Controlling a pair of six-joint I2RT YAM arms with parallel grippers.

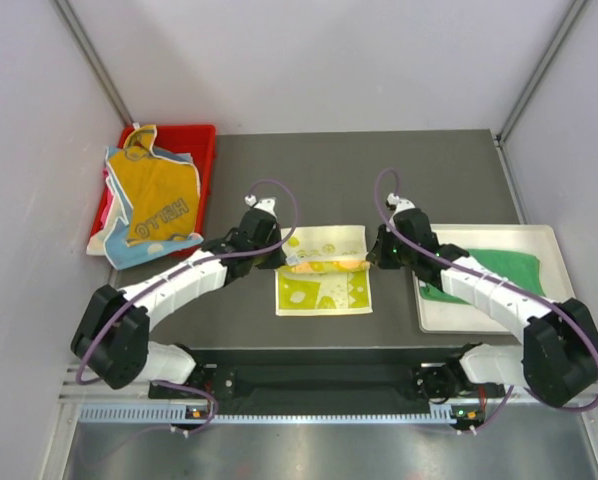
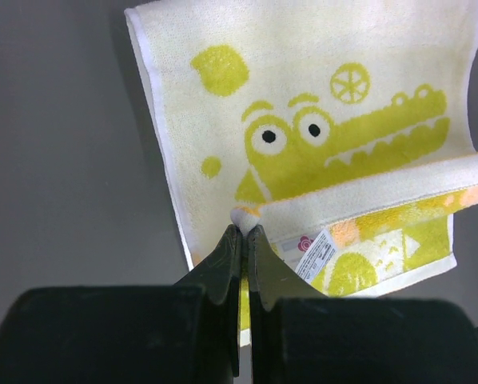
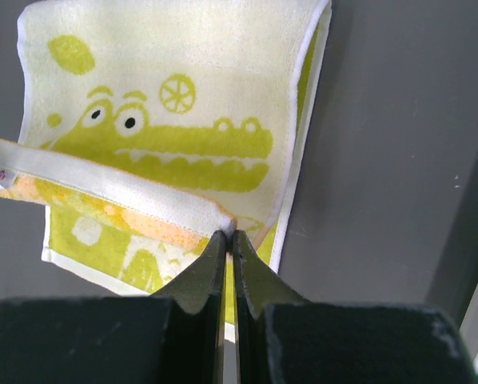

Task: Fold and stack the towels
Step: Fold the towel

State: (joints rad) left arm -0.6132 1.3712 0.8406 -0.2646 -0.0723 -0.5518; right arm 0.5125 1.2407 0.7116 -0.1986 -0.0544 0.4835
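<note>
My left fingers [image 2: 244, 228] and right fingers [image 3: 229, 234] are each pinched shut on one corner of the yellow towel [image 1: 324, 292]. It lies in the middle of the bench [image 1: 429, 170] between the arms, with that held edge lifted over the crocodile print. Only the very tips have cloth, so I judge a corner could slip out mid-fold. If one arm outruns the other, the edge lands skewed. Pulling too hard could drag the flat part along the bench.
</note>
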